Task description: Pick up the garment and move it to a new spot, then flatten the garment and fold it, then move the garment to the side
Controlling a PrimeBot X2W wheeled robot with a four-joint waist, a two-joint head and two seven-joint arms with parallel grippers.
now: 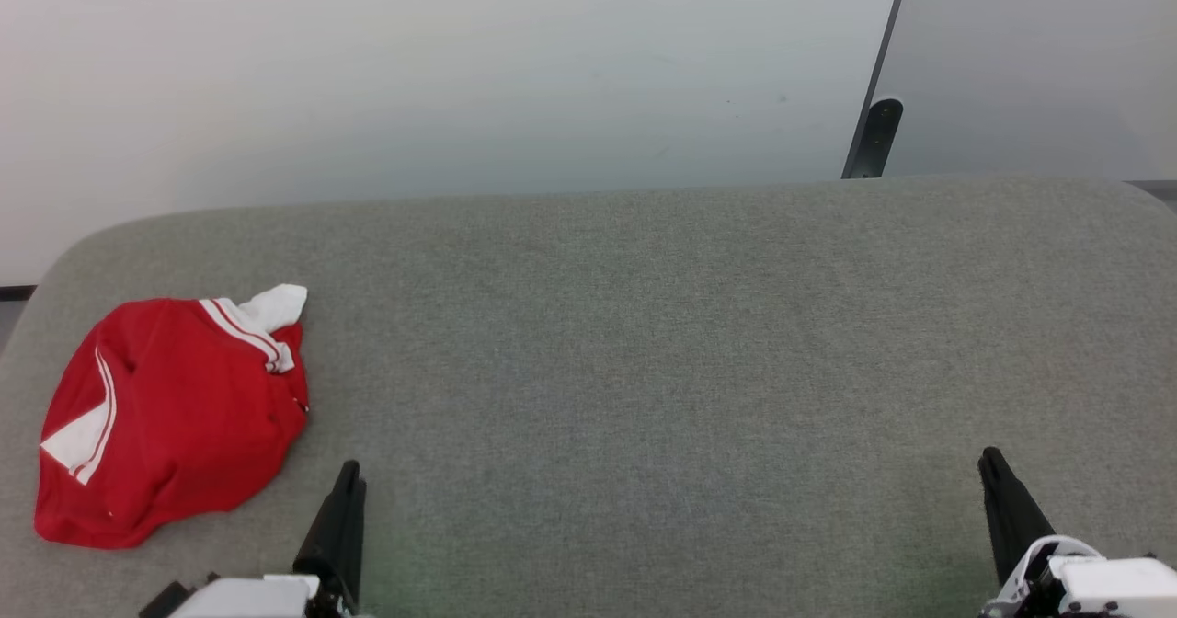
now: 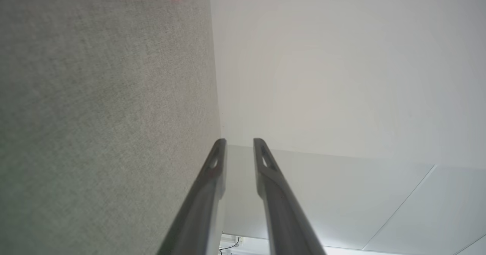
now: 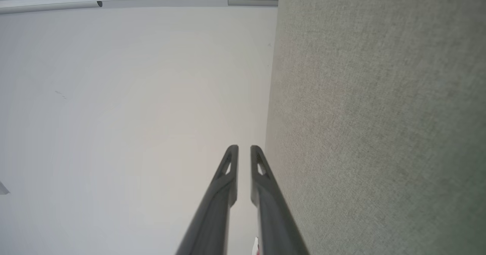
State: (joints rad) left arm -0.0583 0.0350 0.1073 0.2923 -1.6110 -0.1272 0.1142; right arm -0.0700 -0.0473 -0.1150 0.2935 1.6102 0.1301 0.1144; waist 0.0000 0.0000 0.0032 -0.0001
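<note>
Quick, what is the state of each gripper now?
Left gripper: open, holding nothing.
Right gripper: narrowly open, holding nothing.

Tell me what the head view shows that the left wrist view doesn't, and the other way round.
Head view adds: the right gripper, the white sleeve and stripe trim of the bright red jersey, a dark post beyond the grey fabric surface. Left wrist view adds: the gap between the two dark fingers of the left gripper, a thin black cable low down. Both: the surface, red jersey cloth, left gripper, pale wall.
</note>
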